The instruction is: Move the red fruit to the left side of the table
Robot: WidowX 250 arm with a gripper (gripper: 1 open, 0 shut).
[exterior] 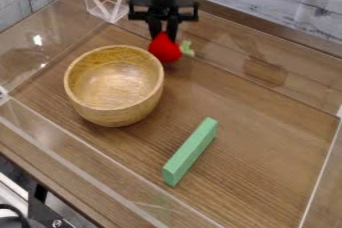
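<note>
While fingers (pixel 163 34) clasp red fruit (pixel 164 45), no writing legible.

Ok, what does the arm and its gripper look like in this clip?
The gripper is all black: a slim dark column coming down from above, widening into a flat crossbar with two short fingers beneath. No markings or coloured parts can be made out; any cables are too small to tell.

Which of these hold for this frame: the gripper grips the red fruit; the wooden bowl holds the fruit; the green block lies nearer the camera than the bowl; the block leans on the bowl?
1. The gripper is shut on the red fruit. True.
2. The wooden bowl holds the fruit. False: the bowl is empty; the fruit hangs in the gripper beside its far rim.
3. The green block lies nearer the camera than the bowl. True.
4. The block leans on the bowl. False: it lies flat on the table, apart from the bowl.
</note>
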